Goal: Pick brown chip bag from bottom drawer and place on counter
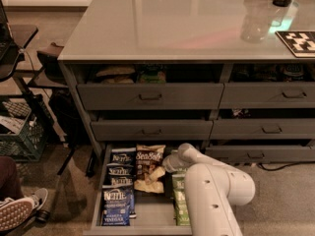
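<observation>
One white robot arm (216, 191) fills the near right foreground and bends down and left into the open bottom drawer (97, 200). Its gripper (170, 163) is low inside the drawer, at the right edge of the brown chip bag (149, 168), about level with the bag's middle. It is spread wide open; whether it touches the bag cannot be told. The bag lies flat in the drawer's middle column. Its long axis runs front to back: the "Sea Salt" lettering is at the far end, toward the cabinet, and the pale, crumpled bottom edge is nearer the camera. Left of it, dark blue bags (118, 191) lie in an overlapping row from back to front. Green bags (179, 203) lie to its right, partly hidden by the arm. Above the open drawer are grey drawers with bar handles (150, 96), with snack packets showing in the gaps above them. Farthest back, the glossy light grey counter (172, 28) tops the cabinet, with a black-and-white patterned card (298, 42) at its right edge.
</observation>
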{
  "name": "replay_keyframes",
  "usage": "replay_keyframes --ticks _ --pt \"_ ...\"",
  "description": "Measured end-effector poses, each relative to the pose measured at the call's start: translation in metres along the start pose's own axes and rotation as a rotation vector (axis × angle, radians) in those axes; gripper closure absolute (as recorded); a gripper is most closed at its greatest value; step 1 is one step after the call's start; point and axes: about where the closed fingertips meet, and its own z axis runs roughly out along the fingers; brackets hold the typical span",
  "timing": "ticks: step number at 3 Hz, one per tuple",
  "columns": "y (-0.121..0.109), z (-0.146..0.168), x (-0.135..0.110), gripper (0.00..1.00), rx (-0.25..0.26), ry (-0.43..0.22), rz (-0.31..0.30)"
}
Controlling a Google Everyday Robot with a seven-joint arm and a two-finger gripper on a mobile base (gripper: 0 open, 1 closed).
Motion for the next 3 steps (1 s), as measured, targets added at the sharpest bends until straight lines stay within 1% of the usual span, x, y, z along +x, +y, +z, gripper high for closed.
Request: replay_keyframes --ticks 1,2,3 --pt "0.0168 -0.0045 -0.0087 0.0 0.019 -0.016 -0.033" --pt "0.0203 -0.0007 -0.0093 0.0 0.019 -0.007 -0.038" --pt "0.0191 0.0051 -0.0064 0.0 0.028 0.003 -0.034"
